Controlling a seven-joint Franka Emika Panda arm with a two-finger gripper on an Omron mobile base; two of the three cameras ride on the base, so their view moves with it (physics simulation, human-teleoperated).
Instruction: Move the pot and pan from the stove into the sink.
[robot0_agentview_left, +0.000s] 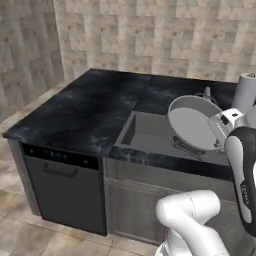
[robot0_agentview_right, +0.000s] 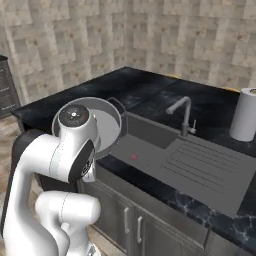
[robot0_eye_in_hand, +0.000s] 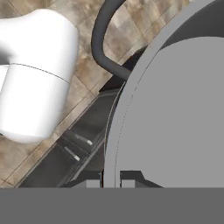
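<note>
The pot (robot0_agentview_left: 192, 125), round silver-grey metal with a pale grey inside, hangs tipped on its side over the near right part of the sink (robot0_agentview_left: 142, 134). My gripper (robot0_agentview_left: 220, 131) is shut on its rim. In the hand view the rim (robot0_eye_in_hand: 114, 144) runs between my fingertips (robot0_eye_in_hand: 131, 178), and a dark loop handle (robot0_eye_in_hand: 99, 41) curves off above. From the right base view the pot (robot0_agentview_right: 109, 125) shows behind my arm, at the near left edge of the sink (robot0_agentview_right: 145, 145). The pan and the stove are out of view.
A grey curved faucet (robot0_agentview_right: 182, 114) stands behind the basin, with the ribbed drainboard (robot0_agentview_right: 200, 165) to its right. A white paper towel roll (robot0_agentview_right: 245, 115) stands on the black counter (robot0_agentview_left: 95, 107). A dark dishwasher front (robot0_agentview_left: 62, 180) sits below the counter's left end.
</note>
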